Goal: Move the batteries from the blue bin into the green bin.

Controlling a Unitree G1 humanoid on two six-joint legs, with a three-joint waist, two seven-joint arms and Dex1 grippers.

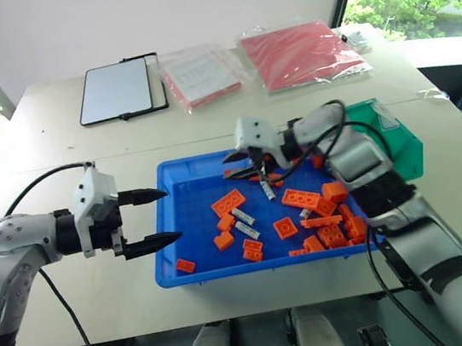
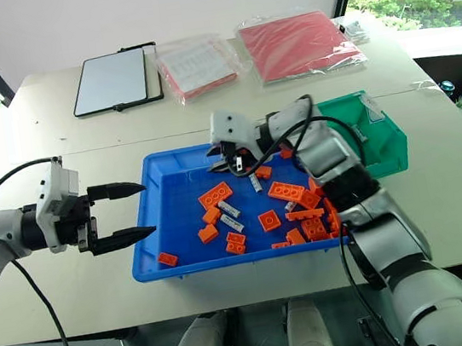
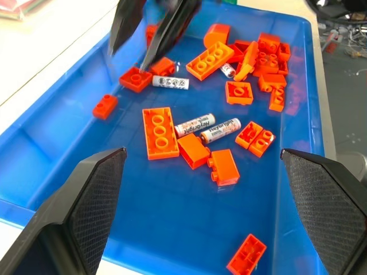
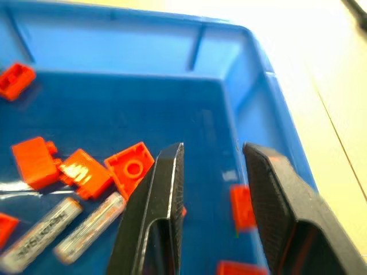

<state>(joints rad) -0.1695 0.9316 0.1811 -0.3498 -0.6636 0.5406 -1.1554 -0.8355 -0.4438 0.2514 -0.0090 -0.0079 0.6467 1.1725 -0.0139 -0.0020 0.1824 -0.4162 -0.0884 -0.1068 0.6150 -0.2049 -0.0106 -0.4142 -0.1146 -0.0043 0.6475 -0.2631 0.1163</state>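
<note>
We could read little. In the left wrist view two batteries (image 3: 207,127) lying side by side in the blue bin (image 3: 51,137) carried dark lettering along their silver sleeves (it looked like a brand name, Heybright). A third battery (image 3: 170,82) bore small round marks, unreadable.

Left tool (image 1: 162,218) agape, level; right tool (image 1: 245,164) narrowed, nothing held.
</note>
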